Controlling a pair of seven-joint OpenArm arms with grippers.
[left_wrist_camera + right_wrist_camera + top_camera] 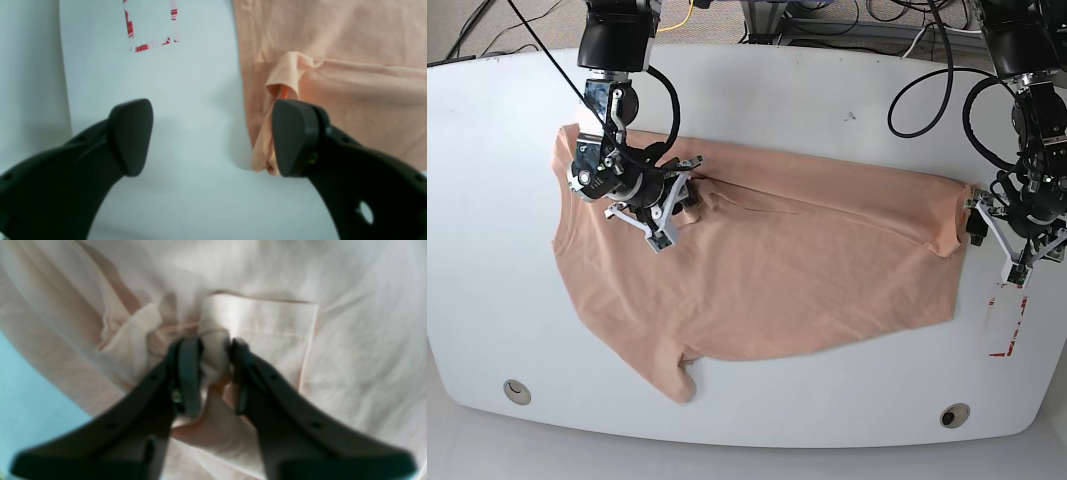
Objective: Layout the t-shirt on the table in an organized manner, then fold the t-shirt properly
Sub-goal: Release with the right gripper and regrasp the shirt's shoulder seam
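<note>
Wrinkled peach-tan fabric t-shirt is pinched by right fingers; left fingers, spread wide, grip nothing beside its bunched edge on glossy white bench.

The t-shirt lies spread on the table, taken here as the landmark. The right gripper sits on the shirt's left part in the base view, pinching a bunch of cloth. The left gripper is at the shirt's right edge, spread wide, one finger touching the cloth. A taped rectangle lies just right of the shirt; two holes sit near the table's front edge.
</note>
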